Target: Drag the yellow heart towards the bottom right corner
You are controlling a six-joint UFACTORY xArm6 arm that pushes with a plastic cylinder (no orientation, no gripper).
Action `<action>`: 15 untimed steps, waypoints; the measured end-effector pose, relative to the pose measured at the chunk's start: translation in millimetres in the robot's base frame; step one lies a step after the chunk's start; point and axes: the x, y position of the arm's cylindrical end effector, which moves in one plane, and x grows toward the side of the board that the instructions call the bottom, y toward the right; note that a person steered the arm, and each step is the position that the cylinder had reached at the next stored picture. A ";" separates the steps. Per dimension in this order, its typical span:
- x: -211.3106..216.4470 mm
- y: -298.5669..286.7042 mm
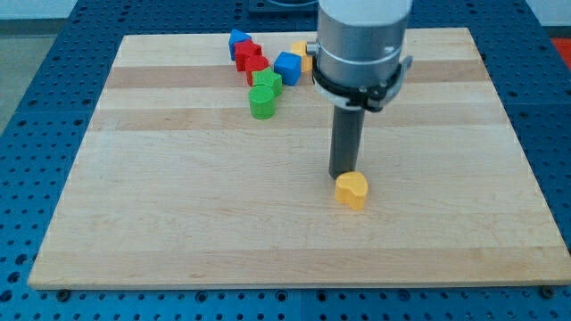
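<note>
The yellow heart (351,190) lies on the wooden board (178,223), a little right of the middle. My tip (343,174) stands just above and left of the heart, touching or nearly touching its upper left edge. The rod runs up from it to the grey arm body at the view's top.
A cluster of blocks lies at the view's top: a blue block (238,42), red blocks (250,59), a blue cube (287,68), a green star-like block (266,82), a green cylinder (261,104), and a yellow block (302,53) partly hidden by the arm.
</note>
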 end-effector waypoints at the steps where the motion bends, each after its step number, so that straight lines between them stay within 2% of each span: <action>1: 28.0 -13.2; 2: 57.8 -31.2; 3: 72.1 -23.0; 5: 64.6 54.9; 8: 39.3 84.6; 9: 51.3 77.4; 10: 59.5 45.3; 11: 70.1 47.9; 15: 56.5 122.2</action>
